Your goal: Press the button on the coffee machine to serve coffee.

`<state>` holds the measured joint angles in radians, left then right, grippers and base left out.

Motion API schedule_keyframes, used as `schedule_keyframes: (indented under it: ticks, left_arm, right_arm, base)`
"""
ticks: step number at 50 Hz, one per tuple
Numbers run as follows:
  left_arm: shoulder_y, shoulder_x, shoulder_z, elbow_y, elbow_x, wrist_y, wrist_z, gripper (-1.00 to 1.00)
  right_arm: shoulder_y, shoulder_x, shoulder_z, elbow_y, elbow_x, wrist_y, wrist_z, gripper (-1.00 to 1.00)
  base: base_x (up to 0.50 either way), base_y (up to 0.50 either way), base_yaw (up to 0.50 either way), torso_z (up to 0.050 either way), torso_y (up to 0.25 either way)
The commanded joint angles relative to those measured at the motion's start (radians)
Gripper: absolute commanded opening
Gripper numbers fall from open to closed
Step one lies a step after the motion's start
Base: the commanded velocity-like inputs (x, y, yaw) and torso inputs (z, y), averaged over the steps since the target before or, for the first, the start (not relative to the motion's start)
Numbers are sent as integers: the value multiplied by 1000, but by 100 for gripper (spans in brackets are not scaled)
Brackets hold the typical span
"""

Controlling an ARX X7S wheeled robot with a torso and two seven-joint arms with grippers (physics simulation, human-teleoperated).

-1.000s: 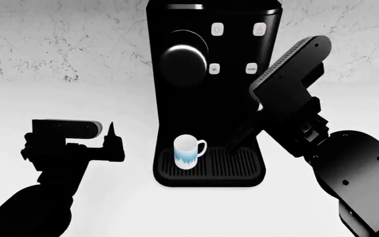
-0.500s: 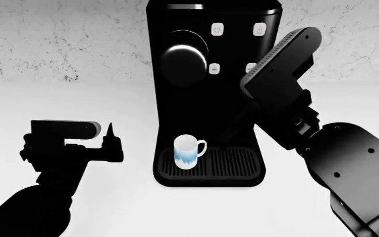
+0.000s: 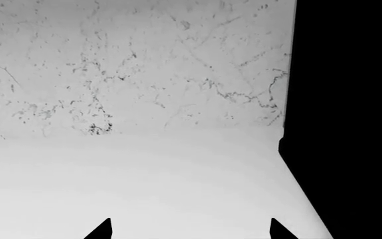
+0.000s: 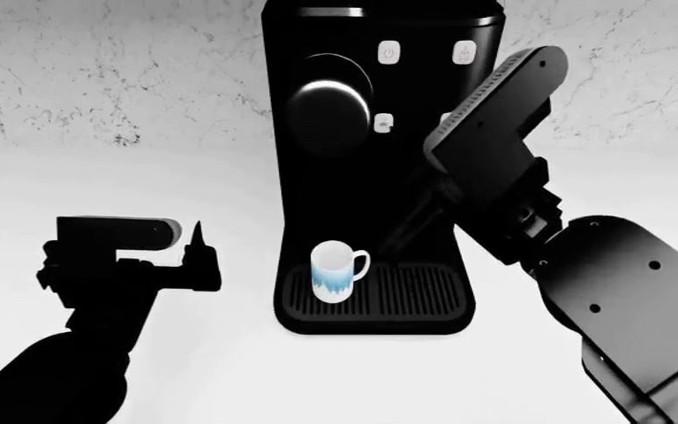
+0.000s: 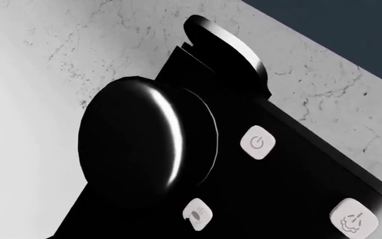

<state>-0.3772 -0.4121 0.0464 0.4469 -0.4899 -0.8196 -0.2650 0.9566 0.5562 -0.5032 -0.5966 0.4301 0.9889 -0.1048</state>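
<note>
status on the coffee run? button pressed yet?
Done: mug sits on the drip tray of the coffee machine. In hand: the right arm is raised in front of the button panel; its wrist camera is close on the white buttons. Its fingertips are hidden, so contact can't be confirmed. Left gripper hangs idle beside the machine. Left: no coffee stream visible, so the press isn't confirmed.

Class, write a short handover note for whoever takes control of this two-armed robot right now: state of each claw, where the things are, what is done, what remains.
Left claw: idle beside the machine, holding nothing; its tips stand apart in the left wrist view.
Right claw: hidden against the front of the tall glossy black coffee machine; state unclear.
White-and-blue mug stands on the ribbed drip tray.
Small white buttons are close in the right wrist view.
Done: right arm raised to the panel. Left: press a button; no coffee stream visible.
</note>
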Motion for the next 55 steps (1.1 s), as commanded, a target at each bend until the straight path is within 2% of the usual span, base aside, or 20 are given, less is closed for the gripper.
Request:
schedule_keyframes:
  ticks: [1, 55]
  left_arm:
    - [-1, 2, 6, -5, 0, 4, -3, 100]
    - [2, -1, 11, -14, -9, 16, -16, 100]
  right_arm:
    - [7, 0, -2, 6, -11, -4, 12, -100]
    - [62, -38, -93, 212, -72, -118, -41, -100]
  base:
    - [0, 0, 0, 0, 0]
    - [0, 0, 0, 0, 0]
